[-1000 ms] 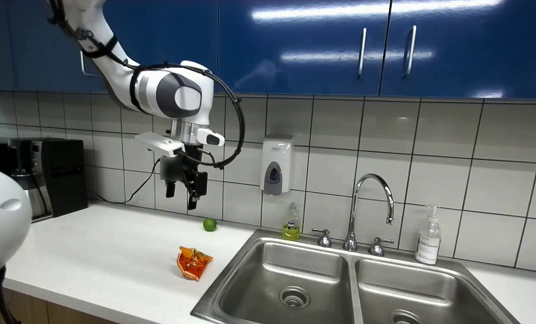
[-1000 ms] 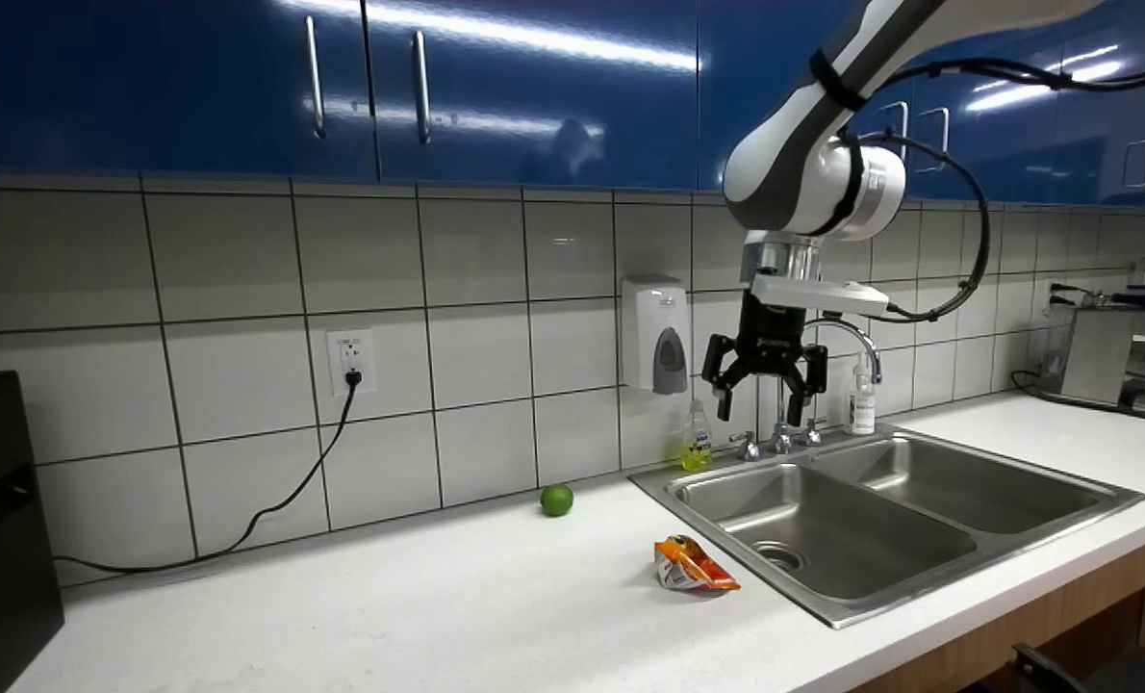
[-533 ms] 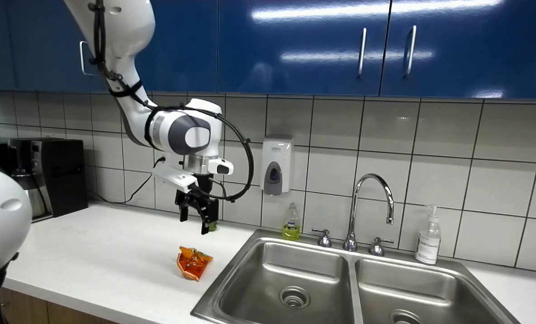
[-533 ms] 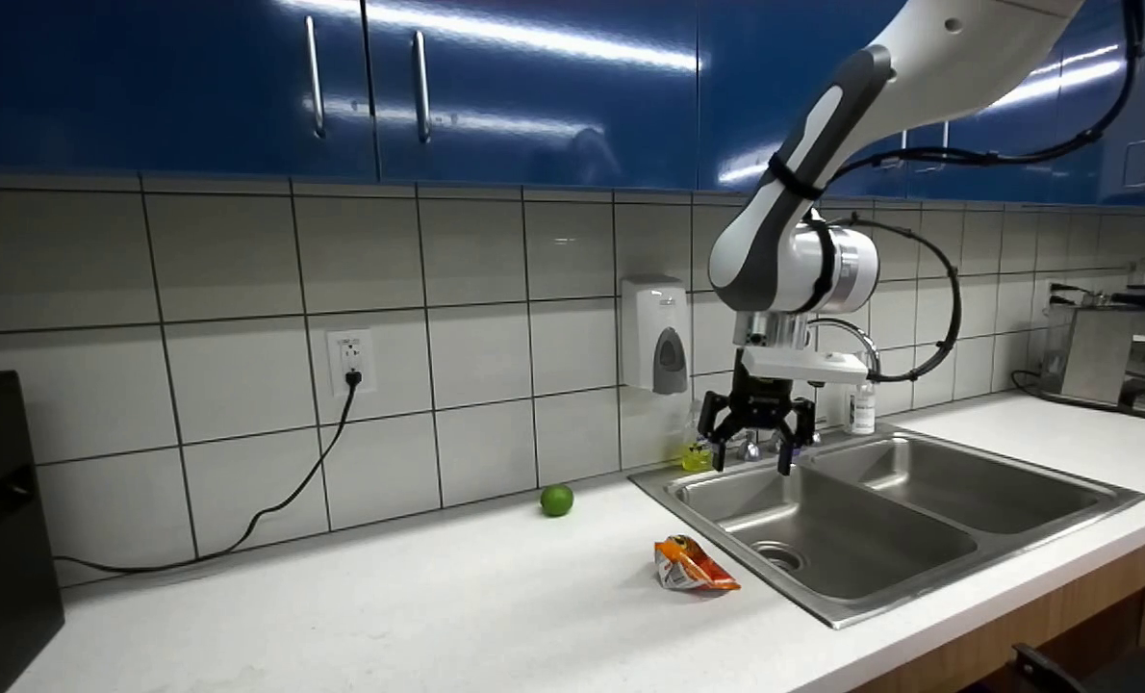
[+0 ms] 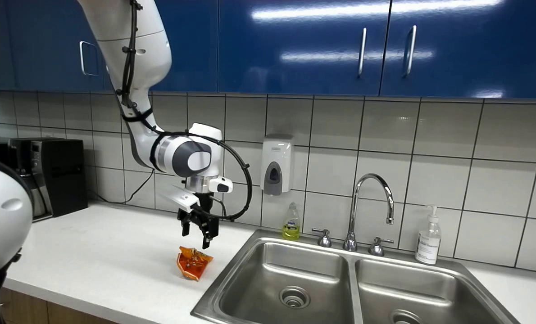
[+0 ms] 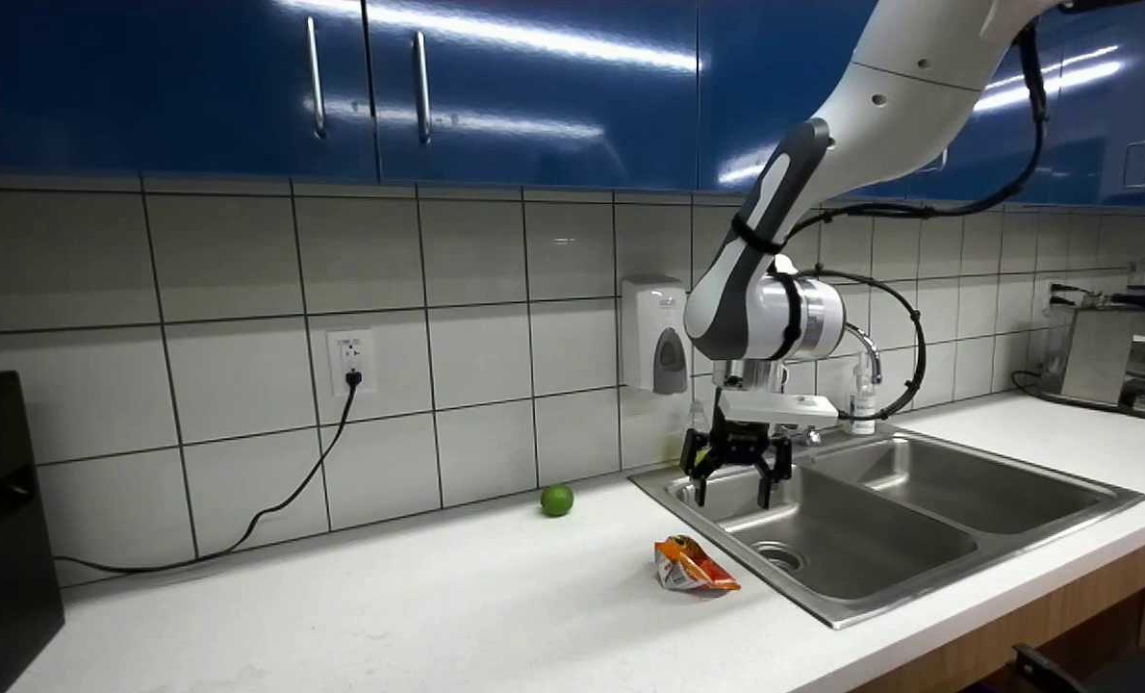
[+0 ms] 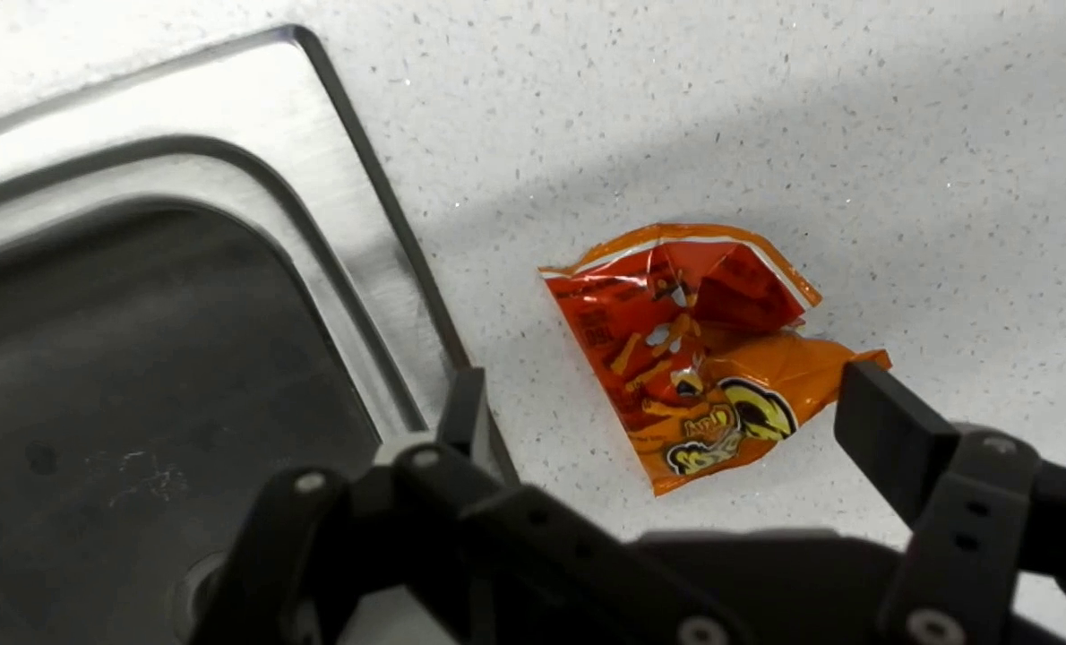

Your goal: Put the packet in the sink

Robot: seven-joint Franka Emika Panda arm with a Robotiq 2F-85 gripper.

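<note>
The packet, a crumpled orange and red snack bag, lies on the white counter beside the sink in both exterior views (image 5: 193, 264) (image 6: 690, 565). It also shows in the wrist view (image 7: 667, 349). The steel double sink (image 5: 230, 274) is close to the packet, and its rim (image 7: 255, 90) fills the left of the wrist view. My gripper (image 5: 196, 238) (image 6: 732, 499) is open and empty, pointing down above the counter. In the wrist view the packet shows between and beyond the spread fingers (image 7: 667, 408). One fingertip overlaps the packet's tip, with no grip on it.
A green lime (image 6: 556, 500) lies near the tiled wall. A yellow dish soap bottle (image 5: 291, 223), the tap (image 5: 353, 211) and a pump bottle (image 5: 428, 243) stand along the sink's back. A wall dispenser (image 5: 277, 164) and blue cabinets (image 5: 295, 45) are above. A black machine (image 5: 63, 177) stands on the counter.
My arm and open gripper have come down from well above the counter to a little above the packet. The packet has not moved. The lime has become hidden behind the gripper in an exterior view.
</note>
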